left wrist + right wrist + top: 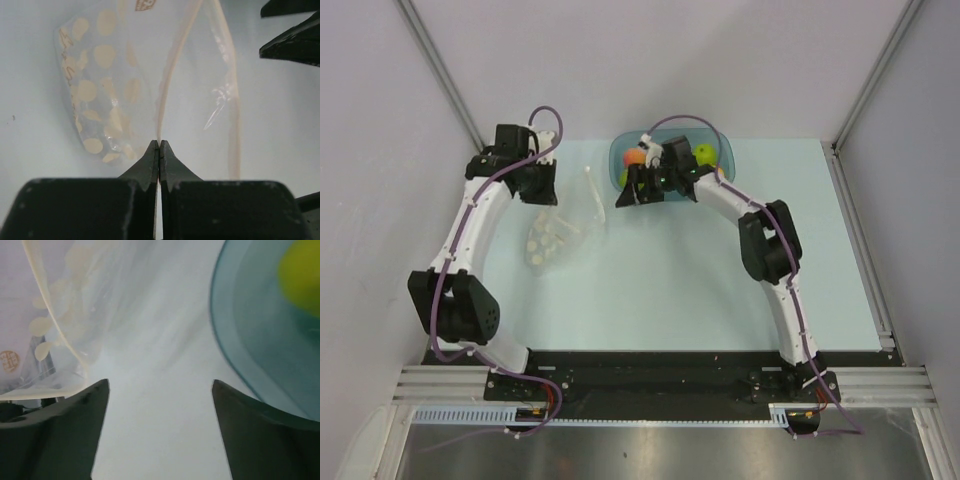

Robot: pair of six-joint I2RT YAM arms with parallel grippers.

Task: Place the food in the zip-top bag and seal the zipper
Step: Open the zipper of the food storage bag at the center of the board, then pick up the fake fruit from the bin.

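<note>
Teal tub (731, 155) at the far edge holds the food (704, 153), just beside the spread right gripper (160, 390); left gripper (159, 146) pinches the zipper (160, 115).

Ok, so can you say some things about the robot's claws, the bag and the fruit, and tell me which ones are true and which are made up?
1. The left claw is pinching the zipper of the zip-top bag. True.
2. The right claw is holding a fruit. False: it is open and empty.
3. The green fruit is inside the bag. False: it sits in the teal tub.
4. The bag has pale round dots on it. True.
</note>
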